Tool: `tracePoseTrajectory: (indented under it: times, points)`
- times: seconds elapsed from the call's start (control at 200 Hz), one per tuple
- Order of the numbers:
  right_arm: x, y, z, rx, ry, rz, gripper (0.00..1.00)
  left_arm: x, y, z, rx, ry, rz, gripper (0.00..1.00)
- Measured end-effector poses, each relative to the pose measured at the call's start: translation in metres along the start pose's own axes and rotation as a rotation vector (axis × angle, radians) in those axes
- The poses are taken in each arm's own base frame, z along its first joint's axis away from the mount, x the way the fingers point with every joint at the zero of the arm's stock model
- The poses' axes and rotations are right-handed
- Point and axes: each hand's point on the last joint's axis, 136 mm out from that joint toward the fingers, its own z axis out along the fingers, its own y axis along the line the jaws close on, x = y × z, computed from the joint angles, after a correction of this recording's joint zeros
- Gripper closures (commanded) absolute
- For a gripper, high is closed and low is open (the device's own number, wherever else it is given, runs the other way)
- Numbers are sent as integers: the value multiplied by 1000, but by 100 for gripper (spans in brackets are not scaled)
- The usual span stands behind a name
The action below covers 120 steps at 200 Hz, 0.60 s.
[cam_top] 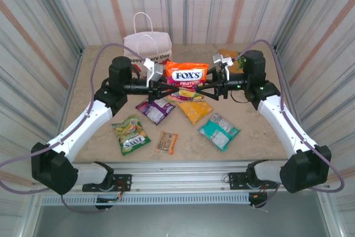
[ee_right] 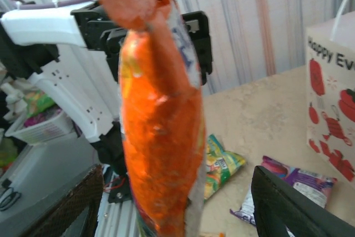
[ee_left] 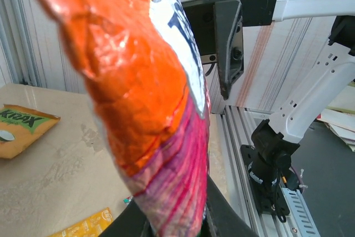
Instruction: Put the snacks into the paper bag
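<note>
left hand (cam_top: 168, 89) gripping orange packet (cam_top: 187, 74) aloft

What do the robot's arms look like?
The left arm and right arm are long white tubes joined by chunky black knuckles. A thin purple-grey cable loops along each. A small silver camera box sits by each wrist. The left gripper and right gripper are black, with two fingers each.

Bright even light, soft shadows; the near orange packet (ee_right: 161, 154) seems blurred.
</note>
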Motion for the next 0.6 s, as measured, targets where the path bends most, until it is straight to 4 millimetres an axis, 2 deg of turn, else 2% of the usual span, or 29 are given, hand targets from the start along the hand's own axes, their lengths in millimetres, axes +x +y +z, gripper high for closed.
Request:
tracePoseTrajectory:
  times: [0.215,0.326,0.411,0.511,0.601]
  points:
    - [0,7,4,-34,4,-20,60,-3,3,2,0,1,6,99]
    - [0,5,4,-24,3,-31,80,-1,4,2,-8,10,5,96]
    - [0,2,4,-4,3,-28,89,-2,7,1,-28,21,3,93]
    - [-1,-1,4,12,0,-43,95,-1,10,0,-50,33,3,81]
    - [-3,-3,4,26,-2,-51,95,-1,14,-2,-80,38,3,60]
